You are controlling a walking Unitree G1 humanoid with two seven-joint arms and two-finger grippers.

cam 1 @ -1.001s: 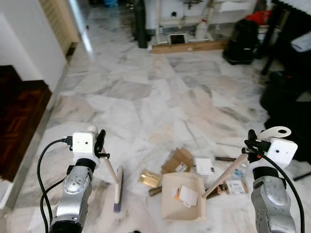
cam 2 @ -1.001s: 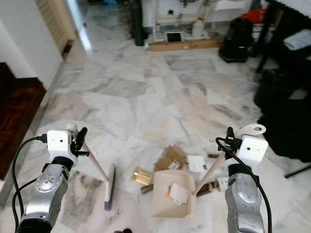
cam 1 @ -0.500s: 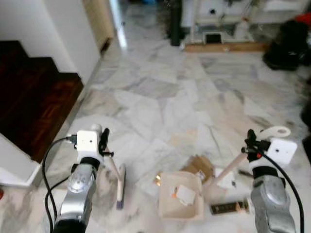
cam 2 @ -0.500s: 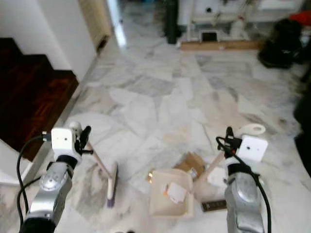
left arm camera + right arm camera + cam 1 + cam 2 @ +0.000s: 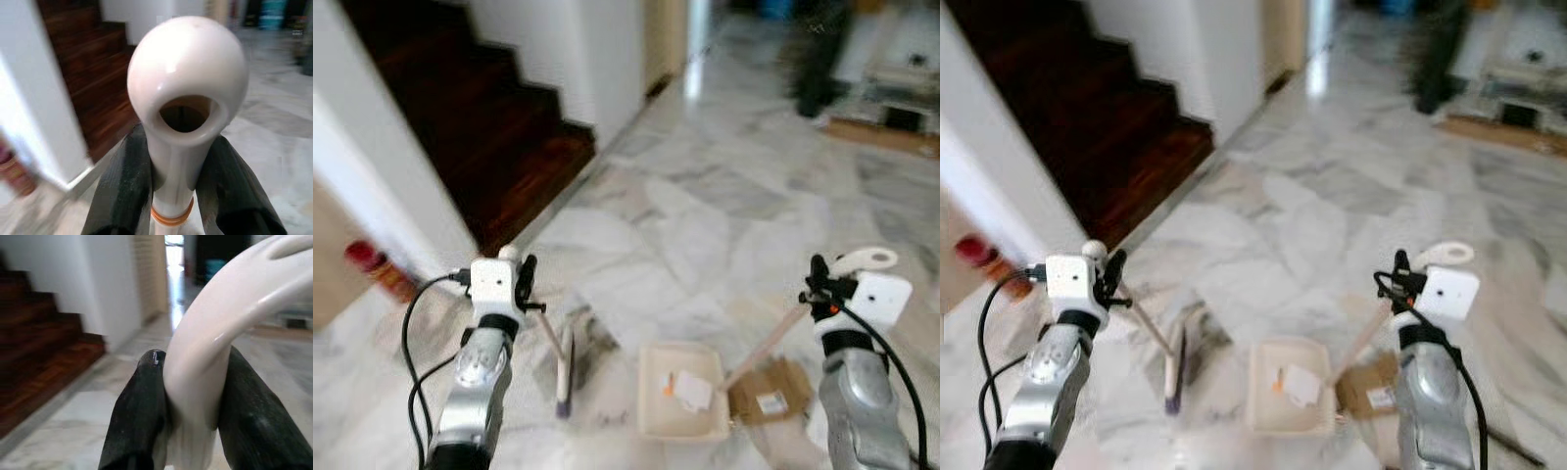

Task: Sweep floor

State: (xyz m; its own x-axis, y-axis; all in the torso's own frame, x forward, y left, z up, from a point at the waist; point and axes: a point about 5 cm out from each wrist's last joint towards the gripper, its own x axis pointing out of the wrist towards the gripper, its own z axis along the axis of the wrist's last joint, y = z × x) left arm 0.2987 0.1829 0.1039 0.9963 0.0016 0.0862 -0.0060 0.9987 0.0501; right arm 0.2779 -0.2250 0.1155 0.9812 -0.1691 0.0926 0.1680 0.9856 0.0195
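Note:
My left gripper (image 5: 524,284) is shut on the white handle of a small broom (image 5: 565,364), whose brush head rests on the marble floor (image 5: 705,215) just ahead of me. In the left wrist view the handle's rounded end (image 5: 188,93) sits clamped between the black fingers (image 5: 122,196). My right gripper (image 5: 818,286) is shut on the slanted handle of a cream dustpan (image 5: 680,403), which is held just above the floor with paper scraps (image 5: 692,389) inside. The right wrist view has the dustpan's white handle loop (image 5: 215,338) between its fingers (image 5: 142,421).
A flattened cardboard piece (image 5: 770,394) lies on the floor right of the dustpan. Dark wooden stairs (image 5: 480,108) rise at the left beside a white wall (image 5: 382,186). A red object (image 5: 367,259) sits low at the far left. Blurred furniture stands far back right.
The whole view has swung left: the stairs now fill the upper left and the far furniture has slid right. Both grippers keep their hold, broom and dustpan staying in front of me.

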